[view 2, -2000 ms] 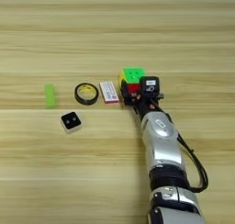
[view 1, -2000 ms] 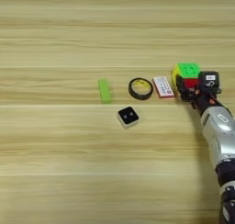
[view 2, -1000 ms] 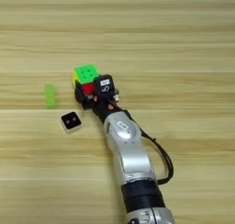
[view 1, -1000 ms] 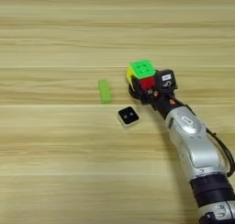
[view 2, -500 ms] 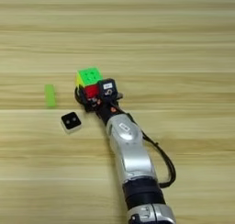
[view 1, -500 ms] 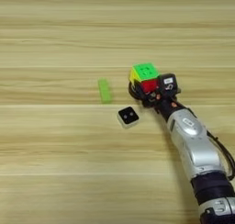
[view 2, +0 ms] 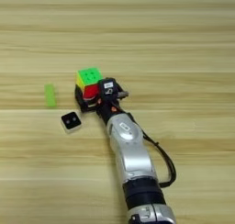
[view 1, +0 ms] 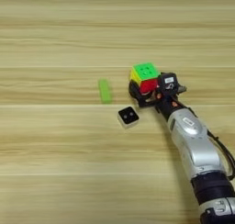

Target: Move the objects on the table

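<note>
The multicoloured puzzle cube (view 1: 145, 77), glossy, green face up with red and yellow sides, sits at the tip of the claw (view 1: 146, 95), whose black fingers are open near its base. The bright green bar (view 1: 105, 90) lies to its left, long axis running away from the robot. A white cube (view 1: 128, 116) with two-dot black top rests nearer on the grained wooden tabletop (view 1: 55, 163). Both views agree.

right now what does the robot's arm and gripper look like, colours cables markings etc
The right arm has a smooth, rounded silver forearm shell with a small dark oval mark on top. Nearer the body it ends in a black ribbed collar, then another silver segment. A thin black cable loops along its outer side. The right gripper is black, with a small white label on its housing and an orange-red accent at the wrist.
</note>
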Robot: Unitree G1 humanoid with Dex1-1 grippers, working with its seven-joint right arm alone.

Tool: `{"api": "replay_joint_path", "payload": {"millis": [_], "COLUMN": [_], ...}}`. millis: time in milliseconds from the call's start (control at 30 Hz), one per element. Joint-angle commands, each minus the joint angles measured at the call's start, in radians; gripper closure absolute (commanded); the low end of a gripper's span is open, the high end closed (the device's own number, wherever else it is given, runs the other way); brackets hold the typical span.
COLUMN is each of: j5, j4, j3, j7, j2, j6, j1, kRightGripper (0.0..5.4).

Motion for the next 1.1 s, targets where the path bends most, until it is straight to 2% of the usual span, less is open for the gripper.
{"api": "replay_joint_path", "payload": {"millis": [33,567,733,1100], "j5": [0.003,0.008,0.014,0.02], "j4": [-0.065,-0.062,-0.057,-0.045], "j3": [-0.007,-0.01,-0.009,-0.021], "j7": [-0.003,0.003,0.014,0.013], "j2": [-0.009,-0.01,-0.009,-0.007], "j6": [-0.037,-0.039,-0.042,-0.051], "j1": [-0.056,-0.06,-0.062,-0.076], "kRightGripper": [0.04,0.04,0.73,1.88]}}
